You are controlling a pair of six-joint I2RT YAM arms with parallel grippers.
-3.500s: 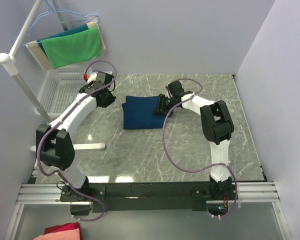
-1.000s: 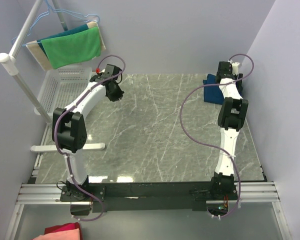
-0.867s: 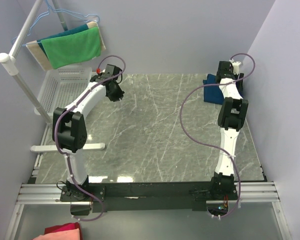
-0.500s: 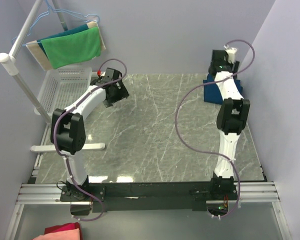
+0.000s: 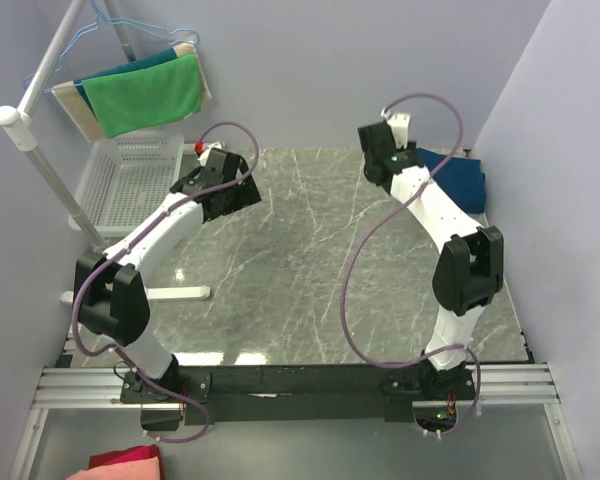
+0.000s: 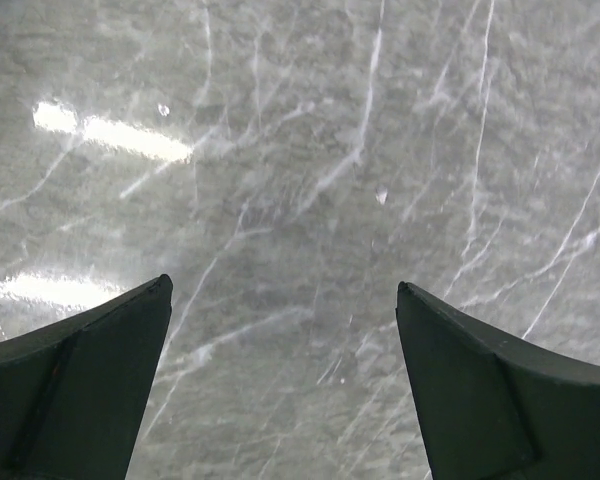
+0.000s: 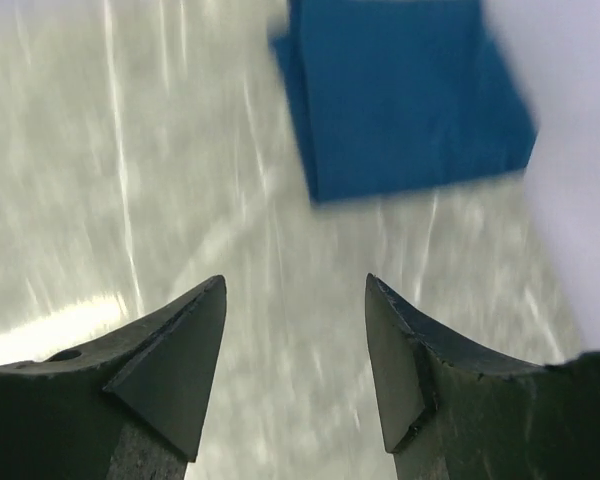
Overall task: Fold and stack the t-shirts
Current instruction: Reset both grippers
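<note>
One folded navy t-shirt (image 5: pixel 464 178) is all we count in the top view. It lies as a flat packet at the far right corner of the table (image 5: pixel 310 280), close to the side wall. We see no second t-shirt on the marble, so we judge this fold done and the stack one high, with any further shirts out of sight. That view also shows one green cloth (image 5: pixel 145 92) on the rack (image 5: pixel 42 160), one white basket (image 5: pixel 115 185) and one red-pink cloth (image 5: pixel 120 466) at the near left edge. Two grippers show here: the left gripper (image 5: pixel 230 195) hangs over the far left of the table, and the right gripper (image 5: pixel 378 158) sits just left of the t-shirt. In the left wrist view, the left gripper (image 6: pixel 282 285) is spread wide, with bare marble between its fingers. In the right wrist view, which is blurred, the right gripper (image 7: pixel 295 280) is likewise spread and holds nothing. The t-shirt (image 7: pixel 405 95) lies ahead of it, apart from both fingers.
</note>
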